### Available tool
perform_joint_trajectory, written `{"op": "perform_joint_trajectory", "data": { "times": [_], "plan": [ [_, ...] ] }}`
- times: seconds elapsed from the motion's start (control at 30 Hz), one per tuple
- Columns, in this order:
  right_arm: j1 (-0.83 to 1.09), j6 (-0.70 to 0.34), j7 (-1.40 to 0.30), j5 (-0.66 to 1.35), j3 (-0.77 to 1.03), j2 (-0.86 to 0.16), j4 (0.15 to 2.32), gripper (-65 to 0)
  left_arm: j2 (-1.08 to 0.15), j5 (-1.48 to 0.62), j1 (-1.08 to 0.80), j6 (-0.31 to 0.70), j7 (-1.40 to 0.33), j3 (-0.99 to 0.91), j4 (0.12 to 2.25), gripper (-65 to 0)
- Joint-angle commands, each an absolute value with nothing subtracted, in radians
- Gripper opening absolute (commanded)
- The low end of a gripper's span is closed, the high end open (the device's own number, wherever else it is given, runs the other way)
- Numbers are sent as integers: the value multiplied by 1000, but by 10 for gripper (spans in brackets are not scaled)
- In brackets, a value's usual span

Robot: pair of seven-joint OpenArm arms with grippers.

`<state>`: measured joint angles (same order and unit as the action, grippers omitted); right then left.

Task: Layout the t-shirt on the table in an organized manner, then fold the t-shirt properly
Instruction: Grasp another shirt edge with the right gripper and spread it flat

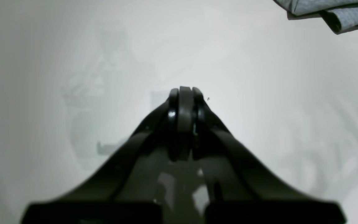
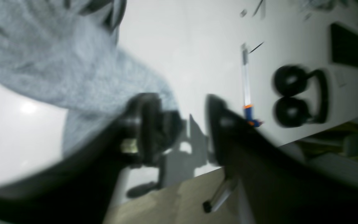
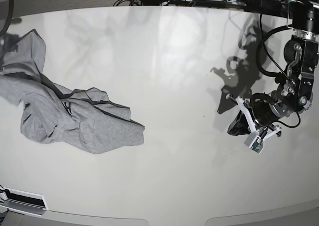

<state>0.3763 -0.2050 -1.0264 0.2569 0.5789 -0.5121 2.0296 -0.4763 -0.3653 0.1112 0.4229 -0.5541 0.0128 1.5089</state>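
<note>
Black fingers of the right gripper (image 2: 182,124) stand apart in a blurred wrist view, seemingly with no cloth between them. Just beyond, the t-shirt (image 3: 75,119) lies crumpled against the left edge of the table (image 3: 174,61), one part apparently in the air near the gripper. If nothing catches it, the weight could drag it down. Well apart, the left gripper (image 1: 185,93) hovers clenched and empty near the right edge.

My left gripper (image 1: 185,93) has straight black fingers (image 1: 172,105) with narrow tips. My left arm (image 3: 299,71) is black, with looping black cables and a white bracket at the wrist. My right gripper (image 2: 182,124) shows blurred black fingers (image 2: 144,124).
</note>
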Motion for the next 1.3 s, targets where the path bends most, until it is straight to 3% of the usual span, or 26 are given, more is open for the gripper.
{"op": "perform_joint_trajectory", "data": {
  "times": [0.0, 0.13, 0.33, 0.5, 0.87, 1.13, 1.27],
  "plan": [
    [360, -197, -1005, 223, 592, -535, 2043, -226, -488, -374, 128, 419, -532, 6, 1525, -650],
    [305, -145, -1005, 169, 592, -538, 2043, -213, -488, -375, 128, 419, -532, 6, 1525, -650],
    [213, -353, -974, 584, 586, -531, 2042, -216, -488, -374, 128, 419, -532, 6, 1525, -650],
    [104, -404, -901, 629, 492, -507, 1978, -216, -488, -375, 128, 419, -533, 6, 1525, -650],
    [-318, -451, -874, 629, 89, -493, 1304, -216, -487, -378, 128, 419, -551, 6, 1525, -650],
    [-553, -472, -900, 625, 52, -420, 785, -216, -487, -378, 128, 419, -551, 6, 1525, -650],
    [-579, -472, -833, 597, 52, -416, 665, -227, -488, -378, 128, 419, -550, 6, 1525, -650]
  ]
}}
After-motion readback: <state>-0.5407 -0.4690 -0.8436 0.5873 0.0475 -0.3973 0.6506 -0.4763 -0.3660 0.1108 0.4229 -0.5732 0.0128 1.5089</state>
